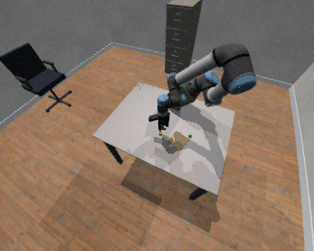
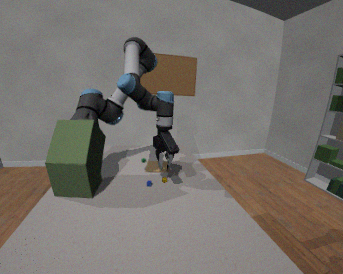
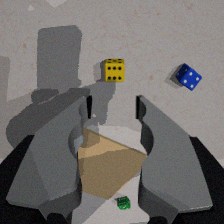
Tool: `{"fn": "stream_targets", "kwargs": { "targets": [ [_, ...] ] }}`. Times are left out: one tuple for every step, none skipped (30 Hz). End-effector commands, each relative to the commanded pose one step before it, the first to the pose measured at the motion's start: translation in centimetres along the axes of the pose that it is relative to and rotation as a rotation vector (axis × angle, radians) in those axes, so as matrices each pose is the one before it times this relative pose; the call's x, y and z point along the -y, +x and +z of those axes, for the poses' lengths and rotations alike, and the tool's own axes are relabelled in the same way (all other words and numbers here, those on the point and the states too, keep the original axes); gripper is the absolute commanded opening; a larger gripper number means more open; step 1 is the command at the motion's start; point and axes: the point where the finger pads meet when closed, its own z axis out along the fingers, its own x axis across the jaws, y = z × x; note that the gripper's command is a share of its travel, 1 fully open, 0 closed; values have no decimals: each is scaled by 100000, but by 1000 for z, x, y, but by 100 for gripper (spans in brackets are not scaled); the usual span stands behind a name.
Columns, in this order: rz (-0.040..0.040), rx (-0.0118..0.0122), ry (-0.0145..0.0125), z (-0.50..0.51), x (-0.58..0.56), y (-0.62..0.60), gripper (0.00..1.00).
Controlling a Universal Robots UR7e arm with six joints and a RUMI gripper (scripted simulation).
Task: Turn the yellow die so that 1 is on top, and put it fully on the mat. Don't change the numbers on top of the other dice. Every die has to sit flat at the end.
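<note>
Claw: the claw (image 3: 114, 107) hangs above the table (image 1: 127, 120) with its jaws drawn in to a narrow gap and nothing between them.
Yellow die: the yellow die (image 3: 114, 70) lies flat on the bare table, just ahead of the jaw tips and off the mat; the wrist view shows a six on the face toward the camera.
Mat: the tan mat (image 3: 111, 169) lies under and behind the jaws.
Other dice: the blue die (image 3: 188, 77) sits well to the right of the yellow one; the green die (image 3: 123, 202) rests just beyond the mat's far edge.
Step in hand: probably lining up on the yellow die.
Doing it well: centre the gap on two opposite side faces, descend squarely, and keep clear of the blue die.
</note>
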Motion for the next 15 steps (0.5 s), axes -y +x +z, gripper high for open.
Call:
{"fn": "stream_targets", "kwargs": {
  "targets": [
    [-15,82,116,363,47,-33,21],
    [0,0,0,150,0,0,21],
    [0,0,0,154,0,0,21],
    [0,0,0,156,1,0,21],
    [0,0,0,159,0,0,21],
    [0,0,0,161,0,0,21],
    [0,0,0,162,1,0,21],
    [0,0,0,162,0,0,21],
    [0,0,0,162,0,0,21],
    [0,0,0,161,1,-1,21],
    [0,0,0,159,0,0,21],
    [0,0,0,157,0,0,21],
    [0,0,0,153,1,-1,21],
    [0,0,0,150,0,0,21],
    [0,0,0,146,0,0,21]
  ]
}}
